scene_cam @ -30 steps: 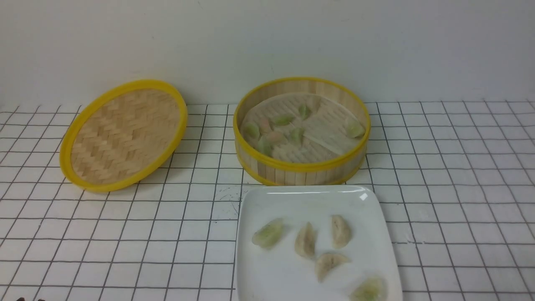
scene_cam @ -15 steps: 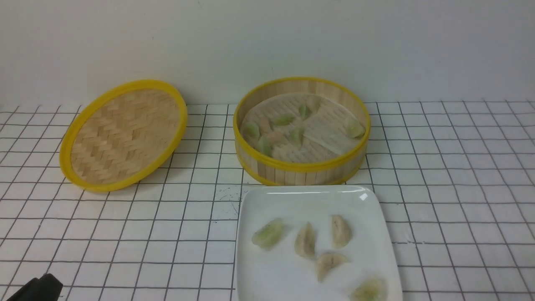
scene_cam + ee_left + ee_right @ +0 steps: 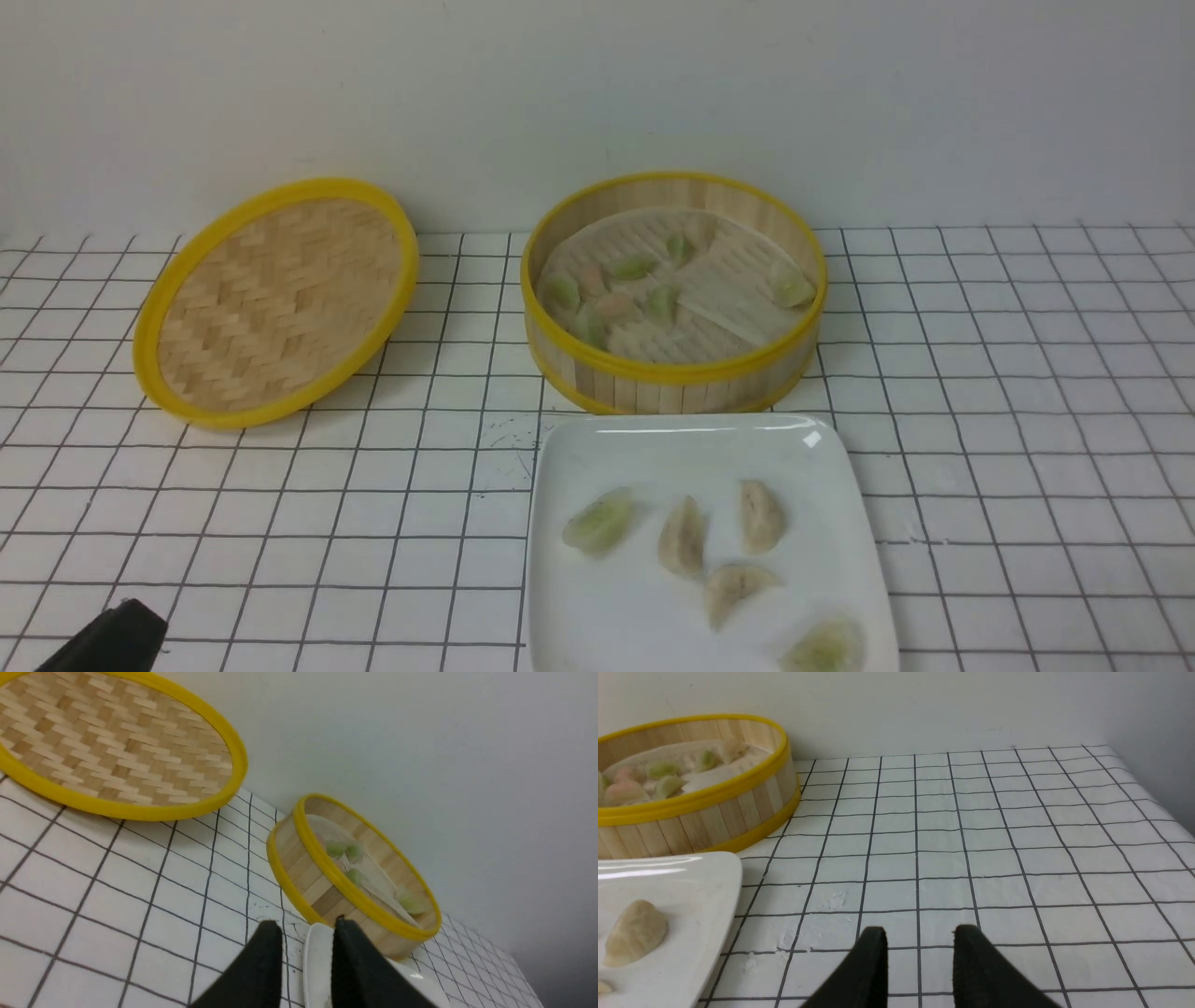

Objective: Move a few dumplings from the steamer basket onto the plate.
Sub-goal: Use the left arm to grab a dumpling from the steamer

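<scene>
Left hand [image 3: 306, 926] empty; five dumplings [image 3: 682, 537] on plate [image 3: 681, 448].

Grid-lined white table [image 3: 1027, 420], woven lid [image 3: 280, 299] at left, steamer basket [image 3: 672, 385] centre, plate [image 3: 672, 457] just before it

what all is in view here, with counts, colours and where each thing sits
steamer basket: one, bamboo with yellow rims, centre rear
dumplings in basket: about eight, green and pinkish, on the pale liner
plate: one, white, just in front of the basket
dumplings on plate: five, two green and three beige, spread apart
lid: one, woven bamboo with yellow rim, left of the basket
tablecloth: one, white with dark grid, under everything
left tool: one, black, near left, slightly open, empty
right tool: one, black, right of the plate, slightly open, empty
</scene>
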